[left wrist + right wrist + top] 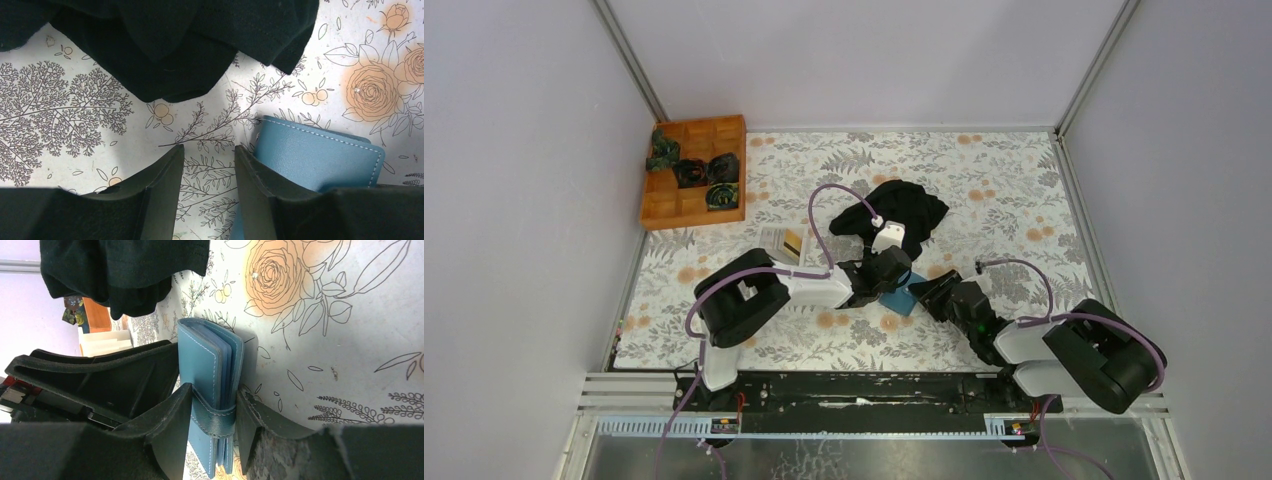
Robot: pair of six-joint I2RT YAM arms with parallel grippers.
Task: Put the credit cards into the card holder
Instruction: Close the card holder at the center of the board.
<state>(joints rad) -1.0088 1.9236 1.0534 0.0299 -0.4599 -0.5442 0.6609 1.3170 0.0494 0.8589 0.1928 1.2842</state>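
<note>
Left gripper [207, 150] nearest, jaws apart, nothing between them, only the floral tablecloth [75, 110] below. Far left corner: wooden tray [694, 170]. Next to it is a white tray [782, 243], contents too small to tell. Black cloth [175, 45] bunched mid-table, just beyond the left gripper. Teal card holder [320, 155] lies roughly flat just beside that gripper's finger. Right gripper [214, 390] is clamped on the card holder at its strap, one finger on each side.
</note>
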